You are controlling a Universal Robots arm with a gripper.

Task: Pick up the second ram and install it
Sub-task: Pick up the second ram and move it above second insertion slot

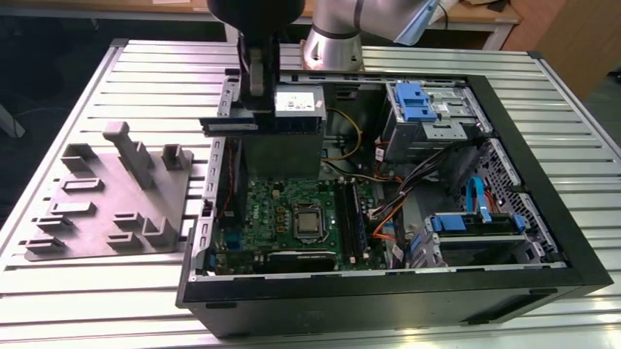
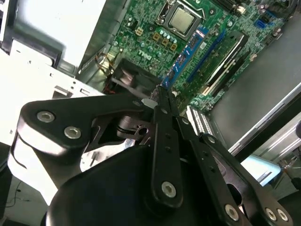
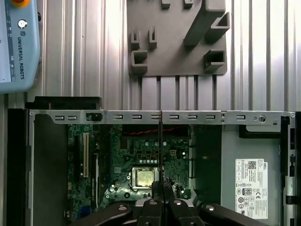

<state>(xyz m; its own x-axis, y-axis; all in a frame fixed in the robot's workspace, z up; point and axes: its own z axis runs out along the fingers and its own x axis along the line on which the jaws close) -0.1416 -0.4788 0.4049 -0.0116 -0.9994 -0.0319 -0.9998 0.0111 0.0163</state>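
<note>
My gripper point(image 1: 257, 91) hangs over the open computer case, above its back-left part near the power supply point(image 1: 296, 109). In the first wrist view the gripper point(image 3: 160, 190) is shut on the second ram point(image 3: 160, 146), a thin dark board seen edge-on as a narrow line over the motherboard point(image 3: 141, 155). The fingers point(image 2: 165, 141) press together in the second wrist view. Below lie the black memory slots point(image 2: 188, 52). One memory board point(image 2: 225, 54) sits in a slot beside them.
A grey fixture plate point(image 1: 107, 211) with upright blocks lies on the slatted table at the exterior view's left. The case wall point(image 1: 388, 291) rings the motherboard point(image 1: 281, 218), processor point(image 1: 308, 222), cables and drive cages point(image 1: 427, 109). A pendant point(image 3: 19, 42) rests nearby.
</note>
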